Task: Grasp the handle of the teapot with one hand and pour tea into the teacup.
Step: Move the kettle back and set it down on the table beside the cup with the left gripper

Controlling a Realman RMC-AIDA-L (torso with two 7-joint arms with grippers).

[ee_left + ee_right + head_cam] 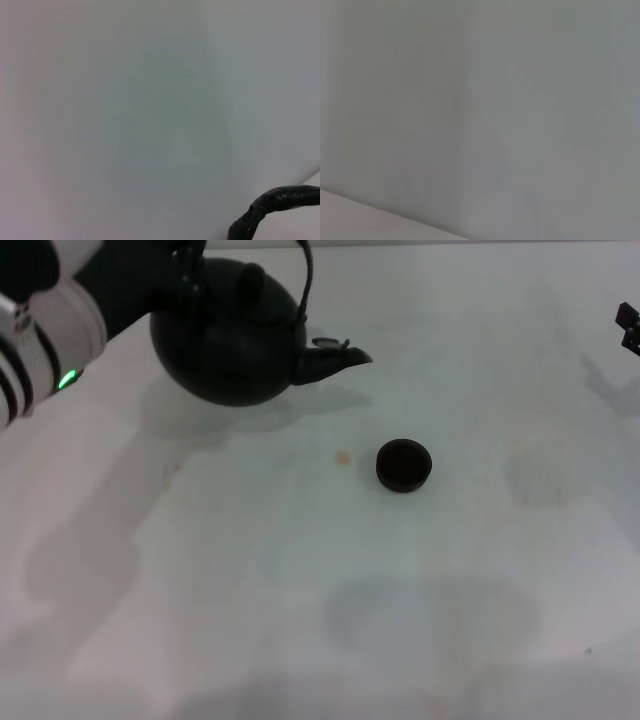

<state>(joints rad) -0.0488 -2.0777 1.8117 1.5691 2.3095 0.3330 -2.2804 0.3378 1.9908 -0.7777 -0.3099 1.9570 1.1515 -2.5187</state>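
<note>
In the head view the teapot [232,340] hung in the upper left of the frame, lifted off the white desk [300,580] with its shadow spread beneath it. It was tilted, the short spout [335,361] pointing right and slightly down toward the middle of the frame. Its knobbed lid [250,282] sat near the top of the frame, and the handle [304,285] arched up from the pot's right side and ran out past the top edge.

The left arm [60,320] came in from the upper left corner, white with black bands and a small green light. The left gripper [185,265] was at the pot's top near the handle, mostly cut off by the frame edge, and it was closed on the handle.

The teacup [404,464] stood on the desk right of centre, below and to the right of the spout tip and apart from it. A small tan spot [343,456] lay on the desk just left of the teacup.

The right gripper [628,325] showed only as a dark piece at the right edge, well away from both; its state could not be told.

The left wrist view showed a dark rough curved piece [280,202] in its lower right corner.
</note>
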